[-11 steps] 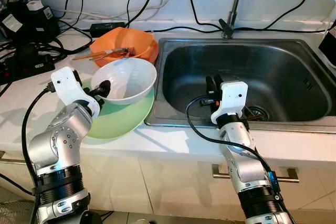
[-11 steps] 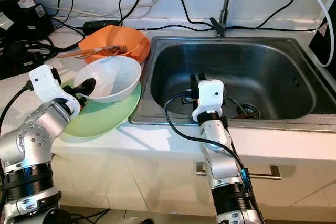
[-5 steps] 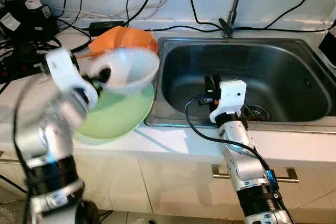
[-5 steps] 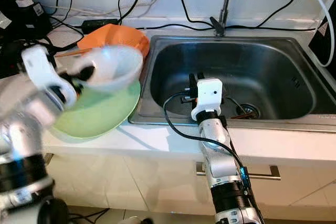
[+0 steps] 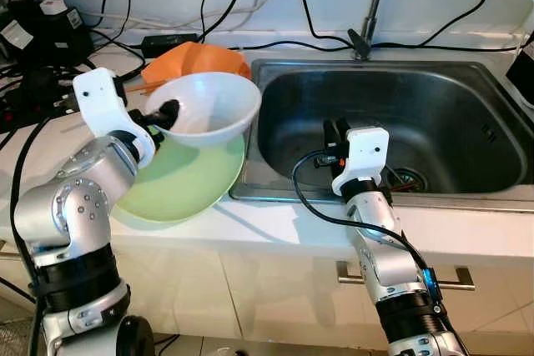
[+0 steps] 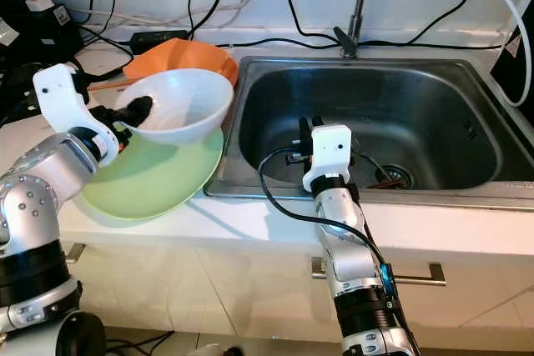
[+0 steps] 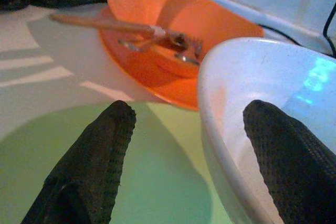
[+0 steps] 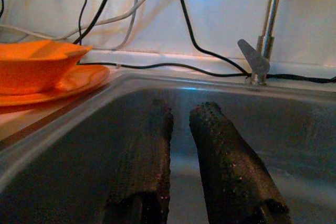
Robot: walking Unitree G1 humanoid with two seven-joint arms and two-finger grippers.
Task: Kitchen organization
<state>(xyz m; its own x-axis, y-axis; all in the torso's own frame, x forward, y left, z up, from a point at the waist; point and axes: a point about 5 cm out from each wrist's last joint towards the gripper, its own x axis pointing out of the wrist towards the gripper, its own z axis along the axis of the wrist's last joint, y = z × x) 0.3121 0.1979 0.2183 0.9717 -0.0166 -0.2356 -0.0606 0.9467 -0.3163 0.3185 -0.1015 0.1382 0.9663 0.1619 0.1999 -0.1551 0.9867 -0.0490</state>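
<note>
While gripper-held (image 5: pixel 163 114), white bowl (image 5: pixel 209 106) sink-tilted

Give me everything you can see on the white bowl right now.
The white bowl is a plain, glossy, deep round bowl, ceramic or hard plastic by its look, and appears empty. It is held tilted above the green plate, its far rim toward the sink, with the orange dish behind. The left gripper pinches its near rim, one finger inside and one outside.
</note>
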